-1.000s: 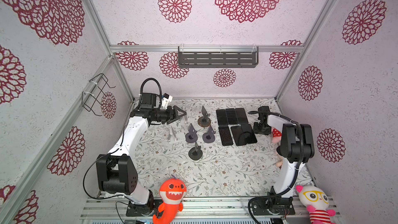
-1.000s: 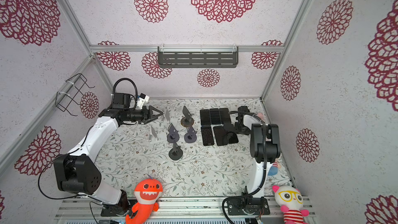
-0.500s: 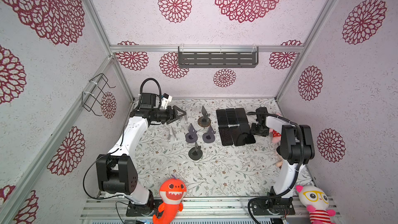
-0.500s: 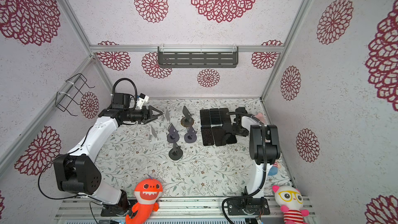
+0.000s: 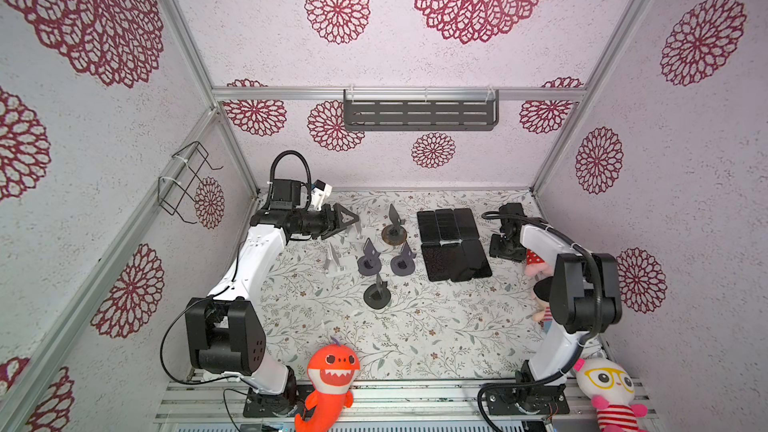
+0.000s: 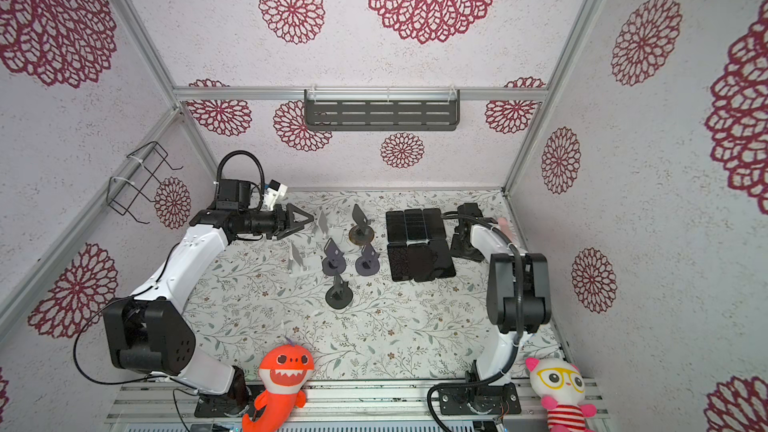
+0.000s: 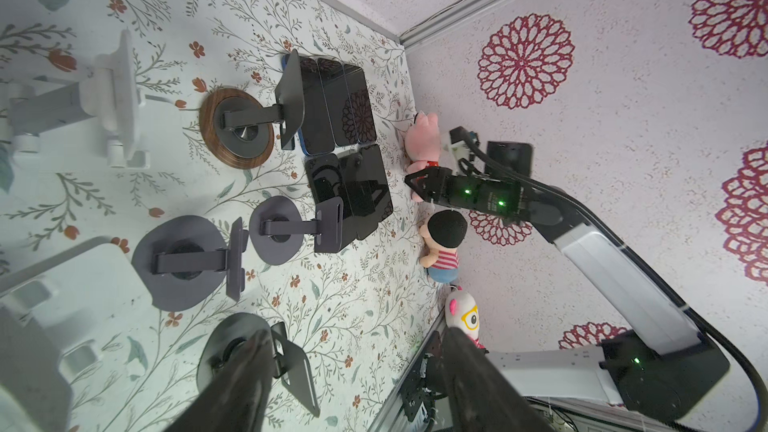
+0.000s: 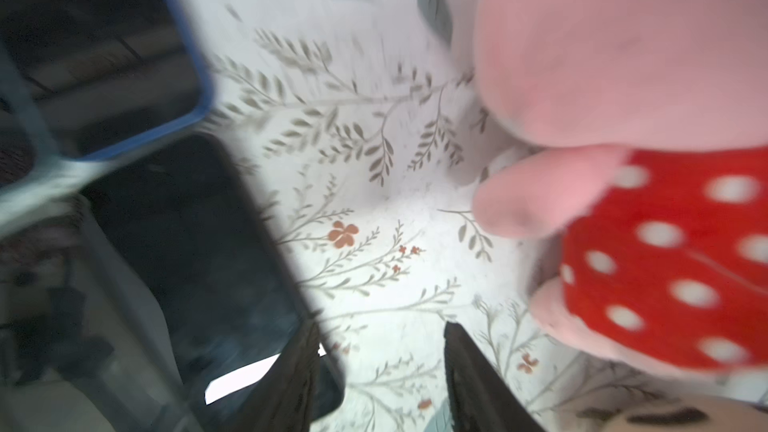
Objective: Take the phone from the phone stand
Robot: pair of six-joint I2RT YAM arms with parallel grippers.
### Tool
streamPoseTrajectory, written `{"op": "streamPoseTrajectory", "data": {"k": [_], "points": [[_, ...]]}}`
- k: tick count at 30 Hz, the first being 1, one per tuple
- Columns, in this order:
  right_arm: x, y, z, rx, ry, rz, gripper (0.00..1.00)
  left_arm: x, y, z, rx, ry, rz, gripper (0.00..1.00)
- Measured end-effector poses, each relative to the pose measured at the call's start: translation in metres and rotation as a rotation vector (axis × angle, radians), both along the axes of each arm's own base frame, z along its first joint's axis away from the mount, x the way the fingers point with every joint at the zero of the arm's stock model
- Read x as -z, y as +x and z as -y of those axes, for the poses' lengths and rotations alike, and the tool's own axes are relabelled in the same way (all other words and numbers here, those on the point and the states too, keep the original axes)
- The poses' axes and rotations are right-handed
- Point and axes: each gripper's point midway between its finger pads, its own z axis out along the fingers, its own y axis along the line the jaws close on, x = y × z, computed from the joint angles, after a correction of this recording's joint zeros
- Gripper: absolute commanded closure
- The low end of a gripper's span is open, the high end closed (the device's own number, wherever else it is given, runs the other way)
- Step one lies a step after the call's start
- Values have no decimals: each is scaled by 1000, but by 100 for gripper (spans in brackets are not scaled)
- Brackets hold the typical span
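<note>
Both spread, empty: L claw (image 7: 355,336), R claw (image 8: 380,330) w/ phone (image 8: 199,243) just beside it.

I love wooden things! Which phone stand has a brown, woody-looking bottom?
The stand with the round brown-rimmed base, beside the back row of phones. The others have plain grey, black or white bases.

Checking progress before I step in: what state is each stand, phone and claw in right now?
left claw: open, empty
right claw: open, empty, beside the phones
phones: all six flat on the table, none on a stand
white stands: both upright, empty
purple stands: both upright, empty
wood-base stand: upright, empty
black stand: upright, empty
</note>
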Motion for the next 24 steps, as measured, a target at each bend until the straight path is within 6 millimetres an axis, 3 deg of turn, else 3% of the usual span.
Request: {"op": "streamPoseTrajectory", "data": {"k": [4,6,11,13,15,19,24], "points": [[-46,-6,-15,-69,15,201,22,-1,3,-11,-46,54,28,28],[-65,-14,-21,-106,18,295,4,-3,5,-23,-96,131,67,23],[-99,-26,-22,-157,-12,446,1,-31,-14,-68,-294,356,244,2],[-105,-28,-21,-172,-31,500,1,-35,-31,-97,-435,459,321,2],[-102,-33,-18,-181,-54,542,1,-27,-46,-126,-571,555,363,3],[-73,-47,-9,-178,-114,580,1,18,-67,-180,-809,748,346,3],[-40,-53,0,-165,-170,580,1,75,-75,-221,-938,960,283,3]]}}
